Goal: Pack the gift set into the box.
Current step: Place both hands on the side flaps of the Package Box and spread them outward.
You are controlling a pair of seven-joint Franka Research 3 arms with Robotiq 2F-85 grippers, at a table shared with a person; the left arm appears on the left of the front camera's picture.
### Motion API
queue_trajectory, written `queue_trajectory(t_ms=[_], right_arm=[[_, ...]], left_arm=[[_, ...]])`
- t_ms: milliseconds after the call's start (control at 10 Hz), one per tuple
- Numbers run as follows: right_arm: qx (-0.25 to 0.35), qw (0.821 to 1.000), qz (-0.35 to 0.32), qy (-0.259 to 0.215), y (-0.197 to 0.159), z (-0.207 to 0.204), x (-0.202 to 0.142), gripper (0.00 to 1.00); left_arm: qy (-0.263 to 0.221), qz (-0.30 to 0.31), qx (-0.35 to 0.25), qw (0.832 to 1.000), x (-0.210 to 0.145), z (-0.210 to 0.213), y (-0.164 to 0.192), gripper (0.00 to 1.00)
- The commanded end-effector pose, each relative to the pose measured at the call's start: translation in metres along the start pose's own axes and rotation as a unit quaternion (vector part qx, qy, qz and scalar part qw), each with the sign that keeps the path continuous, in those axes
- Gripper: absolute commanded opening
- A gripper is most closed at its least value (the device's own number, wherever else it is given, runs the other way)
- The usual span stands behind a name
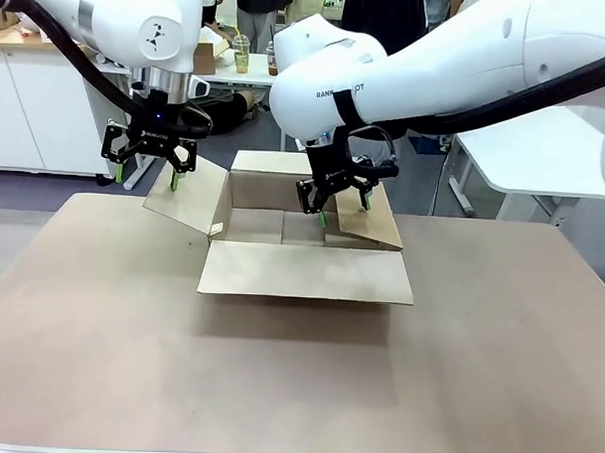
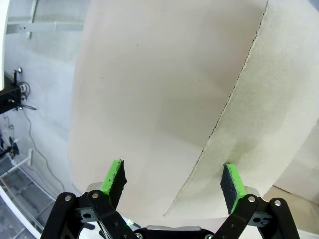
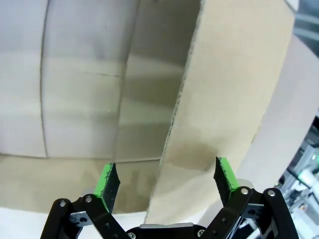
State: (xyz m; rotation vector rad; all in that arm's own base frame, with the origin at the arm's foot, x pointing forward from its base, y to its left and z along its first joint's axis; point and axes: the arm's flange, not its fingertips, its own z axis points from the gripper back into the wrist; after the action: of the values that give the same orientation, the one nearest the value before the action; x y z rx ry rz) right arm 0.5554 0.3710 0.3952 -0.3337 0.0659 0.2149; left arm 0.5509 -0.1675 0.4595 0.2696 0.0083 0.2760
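The box [image 1: 306, 271] stands open on the desk [image 1: 100, 329], a little above the centre of the front view, with three flaps spread outward and the right one leaning inward. I see only a part of its inside from there. The near wall hides the front strip of the floor, and my right hand [image 1: 344, 210] covers some of the right side. This hand hangs just over the right flap [image 1: 377, 229], fingers pointing down and spread wide, with nothing between them but the edge of the flap. In the right wrist view that rough edge rises from the bottom of the frame between my green pads [image 3: 109, 183], and as far as I can tell it touches neither of them. To the left of it lies the brown floor of the box with its seams, cut off at the bottom behind my fingers. My left hand [image 1: 147, 176] is at the upper left of the front view, above the top edge of the left flap [image 1: 189, 201], which leans outward. It is also open and grips nothing. In the left wrist view a cardboard edge runs from the upper right down to the bottom, between my two fingertips [image 2: 113, 178]. Both sides of it have the same pale brown, so I cannot say surely which side is flap and which is desk. Behind the box my two white arms block much of the room. Between them I make out a cup [image 1: 240, 53] on a far surface, and a white table [image 1: 539, 150] stands at the right.
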Motion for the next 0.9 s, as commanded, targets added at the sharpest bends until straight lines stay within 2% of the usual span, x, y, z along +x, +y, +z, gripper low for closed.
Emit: queue_trajectory(t_ms=[0, 500, 800], right_arm=[[-0.043, 0.997, -0.066, -0.02, -0.014, -0.005, -0.01, 1.0], [-0.077, 0.989, -0.115, -0.052, -0.066, -0.001, 0.016, 1.0], [-0.029, 0.99, -0.136, -0.037, -0.116, 0.018, 0.033, 1.0]], left_arm=[[-0.003, 0.002, 0.007, 1.0, 0.0, 0.0, 0.003, 1.0], [-0.003, 0.002, 0.007, 1.0, 0.0, 0.0, 0.003, 1.0], [-0.003, 0.002, 0.007, 1.0, 0.0, 0.0, 0.003, 1.0]])
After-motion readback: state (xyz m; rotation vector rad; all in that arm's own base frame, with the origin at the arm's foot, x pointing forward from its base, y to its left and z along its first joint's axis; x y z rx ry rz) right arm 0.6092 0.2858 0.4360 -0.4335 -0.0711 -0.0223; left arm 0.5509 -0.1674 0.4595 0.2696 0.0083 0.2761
